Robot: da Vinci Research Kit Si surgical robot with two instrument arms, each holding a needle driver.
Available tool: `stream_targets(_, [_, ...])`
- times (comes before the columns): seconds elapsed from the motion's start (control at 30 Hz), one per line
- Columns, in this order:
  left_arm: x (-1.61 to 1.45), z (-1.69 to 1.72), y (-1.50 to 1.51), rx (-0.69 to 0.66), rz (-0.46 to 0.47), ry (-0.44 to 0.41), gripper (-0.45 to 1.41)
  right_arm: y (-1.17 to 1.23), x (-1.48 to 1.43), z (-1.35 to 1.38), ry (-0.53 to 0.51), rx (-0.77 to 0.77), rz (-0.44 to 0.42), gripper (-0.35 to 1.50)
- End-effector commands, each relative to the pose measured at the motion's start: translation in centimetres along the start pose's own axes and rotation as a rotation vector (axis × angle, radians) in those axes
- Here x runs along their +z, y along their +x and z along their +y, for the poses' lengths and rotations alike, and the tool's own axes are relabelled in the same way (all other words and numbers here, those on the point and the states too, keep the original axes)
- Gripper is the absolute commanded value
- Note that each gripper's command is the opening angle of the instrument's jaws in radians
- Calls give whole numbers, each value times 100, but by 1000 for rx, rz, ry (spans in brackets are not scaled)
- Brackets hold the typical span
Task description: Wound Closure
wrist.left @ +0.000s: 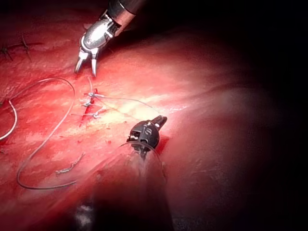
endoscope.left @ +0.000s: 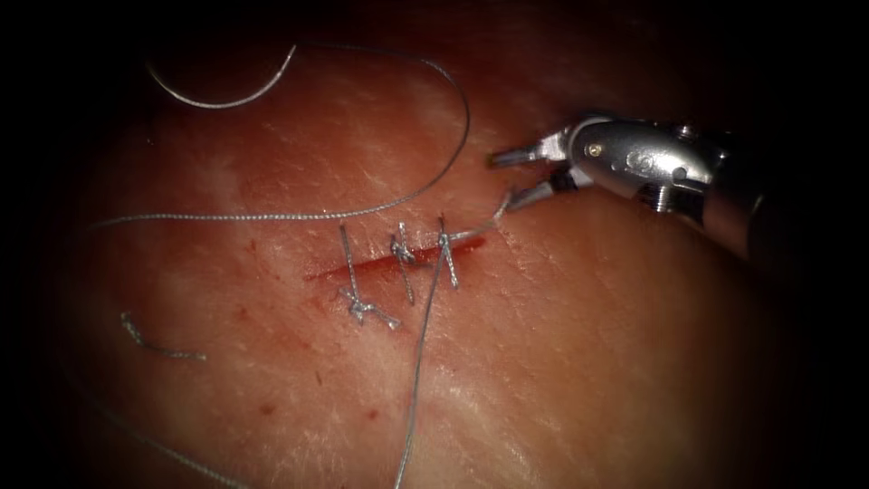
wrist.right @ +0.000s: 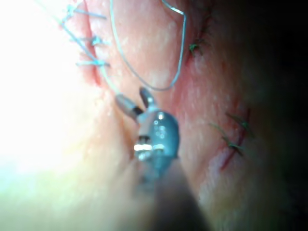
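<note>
The cut in the tissue is crossed by three stitches. The curved needle lies free on the tissue far to the upper left of the cut, held by neither tool. Its thread arcs round above the cut. My right tool hovers just right of the cut's right end with its jaws open; a short thread end from the right-most stitch reaches its lower jaw. A long strand runs from that stitch down to my left tool, which is shut on it.
A cut end of thread lies on the tissue at the lower left. Older stitched cuts sit on the tissue further away, one also in the left wrist view. Red fluid marks the cut's edges.
</note>
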Motion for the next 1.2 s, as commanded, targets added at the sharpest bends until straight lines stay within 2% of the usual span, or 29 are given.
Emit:
stream_targets(0.03, [5,-4,2,9,2,0,-45,-5,-9,9,-13,28,-8,93])
stream_targets(0.07, [5,-4,2,9,2,0,-45,-5,-9,9,-13,28,-8,93])
stream_targets(0.17, [-5,-15,21,32,12,14,-45,-6,-28,14,-77,132,-39,128])
stream_targets(0.2, [-11,-24,34,43,20,25,-45,-3,-44,18,-122,172,-49,132])
stream_targets(0.27, [-13,-28,39,48,21,30,-45,-1,-50,19,-136,185,-53,132])
stream_targets(0.3, [-20,-37,51,61,26,40,-45,6,-67,21,-189,217,-56,132])
stream_targets(0.4, [-26,-47,59,70,27,49,-45,14,-81,22,-249,244,-44,132])
stream_targets(0.43, [-34,-61,66,75,23,63,-45,27,-94,21,-309,276,-17,128])
stream_targets(0.47, [-34,-61,66,75,23,63,-45,27,-94,21,-309,276,-17,128])
stream_targets(0.53, [-42,-75,71,80,25,73,-45,44,-101,18,-363,304,3,123])
stream_targets(0.6, [-53,-96,75,79,19,96,-45,67,-96,9,-382,322,50,116])
stream_targets(0.63, [-53,-96,75,79,19,96,-45,67,-96,9,-382,322,50,116])
stream_targets(0.73, [-60,-113,76,76,21,113,-45,93,-76,-1,-403,332,94,111])
stream_targets(0.77, [-63,-122,74,72,17,125,-45,108,-59,-6,-421,330,128,108])
stream_targets(0.8, [-63,-122,74,72,17,125,-45,108,-59,-6,-421,330,128,108])
stream_targets(0.9, [-66,-133,70,70,3,140,-45,125,-32,-3,-428,318,168,100])
stream_targets(0.93, [-67,-138,68,70,-2,144,-45,132,-15,1,-427,314,178,93])
stream_targets(0.97, [-67,-138,68,70,-2,144,-45,132,-15,1,-427,314,178,93])
stream_targets(1.03, [-68,-145,66,68,-8,149,-45,135,4,4,-417,299,196,68])
stream_targets(1.07, [-70,-153,64,66,-13,152,-45,136,21,9,-419,291,206,37])
stream_targets(1.1, [-70,-153,64,66,-13,152,-45,136,21,9,-419,291,206,37])
stream_targets(1.13, [-71,-157,63,69,-15,153,-45,135,28,11,-419,288,209,24])
stream_targets(1.17, [-72,-165,60,67,-22,159,-45,133,42,14,-420,281,209,2])
stream_targets(1.2, [-72,-169,59,69,-26,163,-45,132,49,15,-418,277,213,-5])
